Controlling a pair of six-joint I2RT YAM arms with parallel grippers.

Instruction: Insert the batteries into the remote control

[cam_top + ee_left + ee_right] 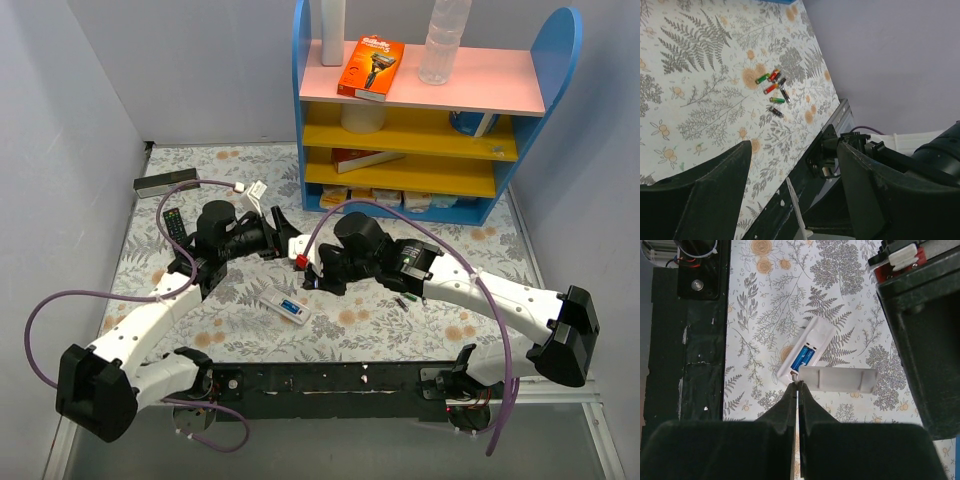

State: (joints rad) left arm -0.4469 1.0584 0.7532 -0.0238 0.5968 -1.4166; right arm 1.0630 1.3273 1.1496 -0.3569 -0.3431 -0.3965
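Observation:
The small white remote control lies back up on the floral cloth, two blue cells in its open compartment, and also shows in the right wrist view. My right gripper is shut on the end edge of the white back cover, holding it in the air well above the table. My left gripper is open wide; the cover shows edge-on between its fingers without touching them. Several loose batteries with red, green and black wrappers lie on the cloth, under my right arm.
A blue shelf unit with a razor pack, a bottle and boxes stands at the back. A black remote and a long dark box lie at the back left. A black rail runs along the near edge.

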